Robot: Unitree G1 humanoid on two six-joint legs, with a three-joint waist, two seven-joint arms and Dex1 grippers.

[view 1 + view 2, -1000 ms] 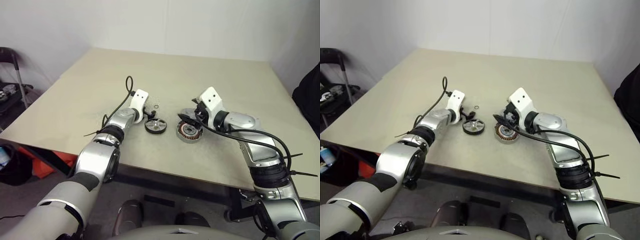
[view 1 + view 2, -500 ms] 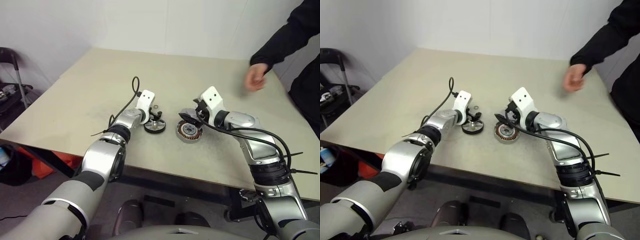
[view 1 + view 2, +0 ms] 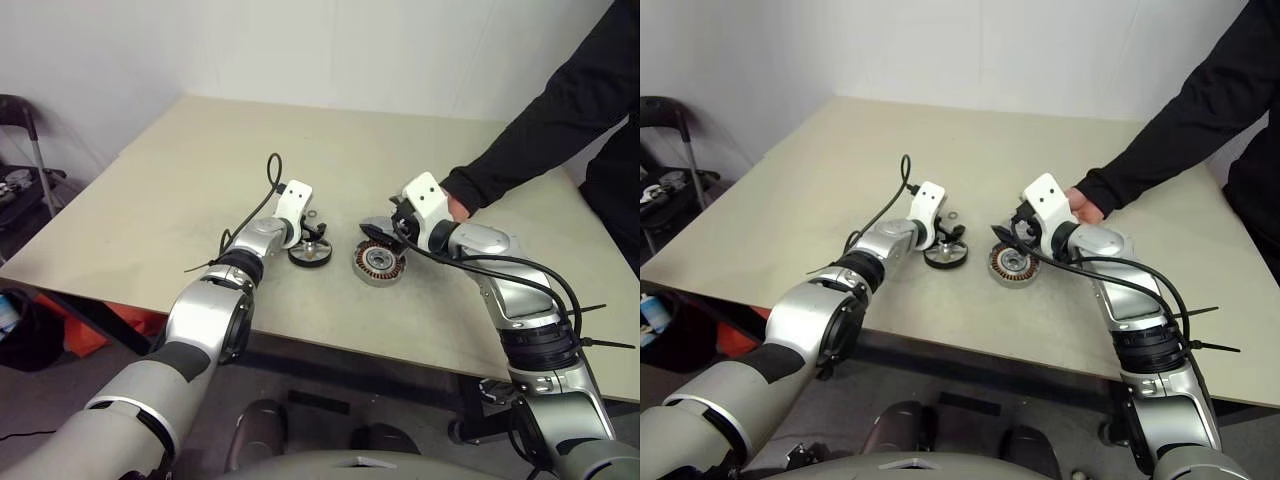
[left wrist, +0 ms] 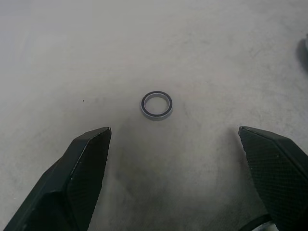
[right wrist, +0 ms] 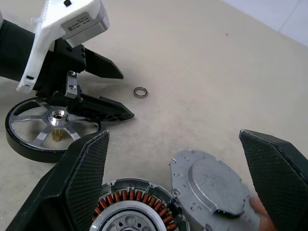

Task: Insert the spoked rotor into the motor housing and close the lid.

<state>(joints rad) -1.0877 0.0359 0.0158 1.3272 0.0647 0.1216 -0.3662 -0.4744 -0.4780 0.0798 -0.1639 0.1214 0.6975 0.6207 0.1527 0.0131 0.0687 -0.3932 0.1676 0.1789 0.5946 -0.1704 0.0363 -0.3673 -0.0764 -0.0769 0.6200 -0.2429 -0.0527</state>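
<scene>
Silver-grey lid [image 5: 208,186] lies by the motor housing [image 5: 130,211].

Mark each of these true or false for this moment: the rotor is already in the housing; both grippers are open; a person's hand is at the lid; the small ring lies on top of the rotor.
1. The spoked rotor sits in the motor housing. False: it lies on the table beside it.
2. The left gripper and the right gripper are open and empty. True.
3. A person's hand is at the lid. True.
4. The small ring lies on the rotor. False: it lies apart on the table.
</scene>
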